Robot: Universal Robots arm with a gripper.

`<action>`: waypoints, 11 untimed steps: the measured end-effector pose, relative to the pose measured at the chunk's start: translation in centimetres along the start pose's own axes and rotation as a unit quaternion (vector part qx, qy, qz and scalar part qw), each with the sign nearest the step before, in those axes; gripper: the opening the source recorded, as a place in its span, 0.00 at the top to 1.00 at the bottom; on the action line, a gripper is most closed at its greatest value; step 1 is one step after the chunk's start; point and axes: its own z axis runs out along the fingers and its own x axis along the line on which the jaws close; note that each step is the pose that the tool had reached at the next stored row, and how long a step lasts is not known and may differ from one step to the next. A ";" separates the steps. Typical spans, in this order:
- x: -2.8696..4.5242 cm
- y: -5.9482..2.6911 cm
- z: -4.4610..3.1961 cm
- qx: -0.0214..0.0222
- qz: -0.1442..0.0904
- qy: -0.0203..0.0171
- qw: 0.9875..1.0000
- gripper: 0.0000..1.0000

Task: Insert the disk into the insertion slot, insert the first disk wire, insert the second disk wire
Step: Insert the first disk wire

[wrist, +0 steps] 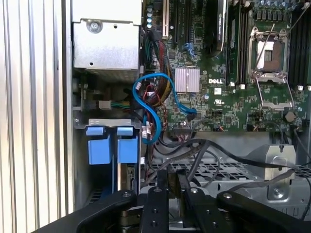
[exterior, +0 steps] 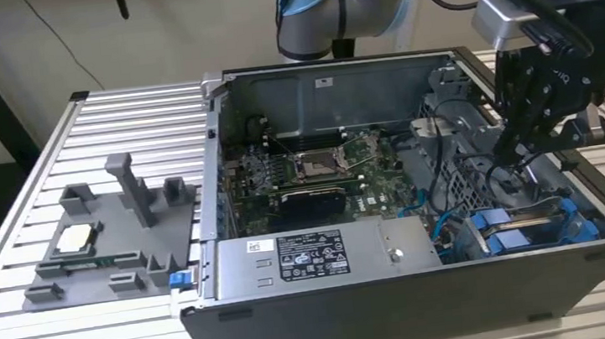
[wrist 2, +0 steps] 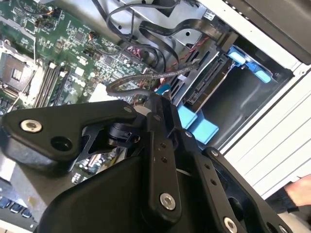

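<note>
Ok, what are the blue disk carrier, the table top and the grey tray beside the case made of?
Blue disk carrier: looks like moulded plastic, with a saturated even colour and a soft sheen.
Table top: likely aluminium, judging by the ribbed silvery slats with a dull metallic shine.
Grey tray: probably plastic, possibly printed, as it is matte, uniformly grey and has blocky posts.

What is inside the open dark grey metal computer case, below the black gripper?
Below the gripper are loose black cables over a perforated grey metal cage, and near them the blue plastic carrier frame. The gripper's body covers whatever lies right under its tip.
</note>
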 end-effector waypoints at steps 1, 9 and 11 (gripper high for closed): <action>0.03 -0.11 0.04 0.000 0.000 0.002 1.000 0.81; 0.55 -1.23 0.39 0.000 0.000 0.010 1.000 0.81; 0.66 -1.43 0.51 0.000 0.000 0.012 1.000 0.81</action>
